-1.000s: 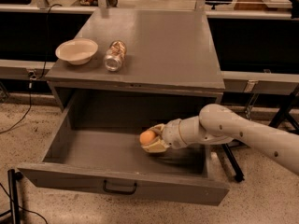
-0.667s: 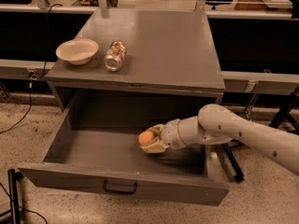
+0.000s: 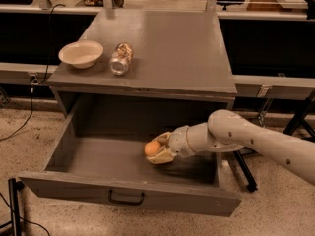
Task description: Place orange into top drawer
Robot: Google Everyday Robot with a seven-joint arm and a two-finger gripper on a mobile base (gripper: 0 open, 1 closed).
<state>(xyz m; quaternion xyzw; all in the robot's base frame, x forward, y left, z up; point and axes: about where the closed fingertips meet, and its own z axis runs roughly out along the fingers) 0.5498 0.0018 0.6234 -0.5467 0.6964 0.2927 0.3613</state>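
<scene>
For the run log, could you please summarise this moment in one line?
gripper: in open top drawer | grasp: opening around orange | orange: not yet released

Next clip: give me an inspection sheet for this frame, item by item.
Surface: grey cabinet top, holding two items.
Job's things: orange low inside the open top drawer; contact with its floor cannot be told.
Clutter: white bowl; can lying on its side beside it.
Grippers: gripper inside the drawer, jaws opening around the orange.
Cables: black cable running down to the floor at left.
Surroundings: speckled floor.
</scene>
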